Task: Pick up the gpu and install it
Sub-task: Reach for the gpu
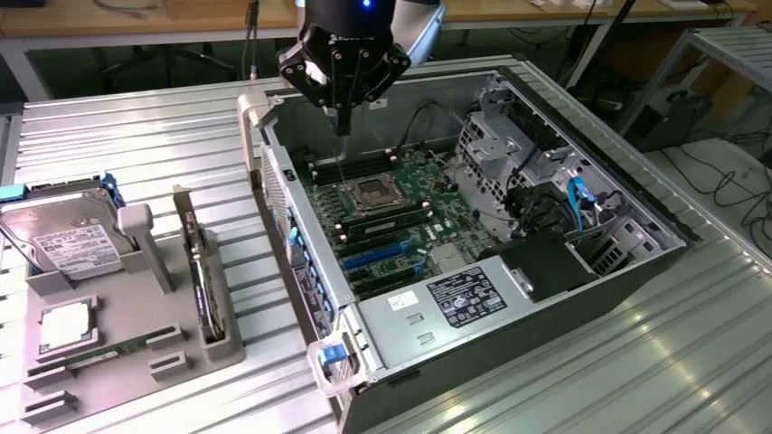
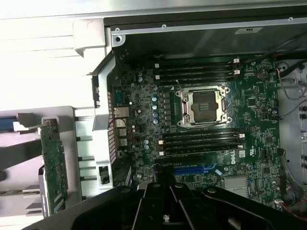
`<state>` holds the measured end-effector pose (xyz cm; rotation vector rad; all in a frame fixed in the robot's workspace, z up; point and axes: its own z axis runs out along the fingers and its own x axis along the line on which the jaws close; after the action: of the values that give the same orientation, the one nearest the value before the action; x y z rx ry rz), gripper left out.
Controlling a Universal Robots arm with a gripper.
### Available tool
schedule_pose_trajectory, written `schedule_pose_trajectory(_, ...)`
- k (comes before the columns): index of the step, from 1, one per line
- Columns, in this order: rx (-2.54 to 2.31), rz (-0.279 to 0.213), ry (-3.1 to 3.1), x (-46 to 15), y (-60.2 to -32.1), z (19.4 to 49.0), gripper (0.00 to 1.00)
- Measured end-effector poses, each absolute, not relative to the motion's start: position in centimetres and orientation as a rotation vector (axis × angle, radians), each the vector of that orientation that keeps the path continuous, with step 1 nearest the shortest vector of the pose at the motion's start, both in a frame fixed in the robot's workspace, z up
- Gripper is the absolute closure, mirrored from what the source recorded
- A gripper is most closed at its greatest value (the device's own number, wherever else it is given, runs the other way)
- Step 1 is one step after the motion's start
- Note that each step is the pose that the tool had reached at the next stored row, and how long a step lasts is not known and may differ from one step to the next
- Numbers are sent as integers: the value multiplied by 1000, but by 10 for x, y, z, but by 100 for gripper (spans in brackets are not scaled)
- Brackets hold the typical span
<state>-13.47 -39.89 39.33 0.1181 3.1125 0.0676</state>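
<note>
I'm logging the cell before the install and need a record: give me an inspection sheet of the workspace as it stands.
Surface: slatted metal table, carrying an open computer case and a grey holder.
Job's things: gpu stands on edge in the holder, untouched.
Clutter: hard drive, processor chip and memory stick, also in the holder.
Grippers: gripper hangs above the case's motherboard, apart from the gpu.
Cables: blue and black cables inside the case; loose cables on the floor.
Surroundings: wooden benches behind the table.

Open PC case (image 1: 617,155), HDD (image 1: 61,237), mobo (image 1: 449,193).
</note>
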Motion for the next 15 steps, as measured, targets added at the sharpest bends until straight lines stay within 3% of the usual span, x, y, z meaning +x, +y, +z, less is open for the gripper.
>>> schedule_pose_trajectory(15, 118, 68, 3112, -147, -399, 393, 89)
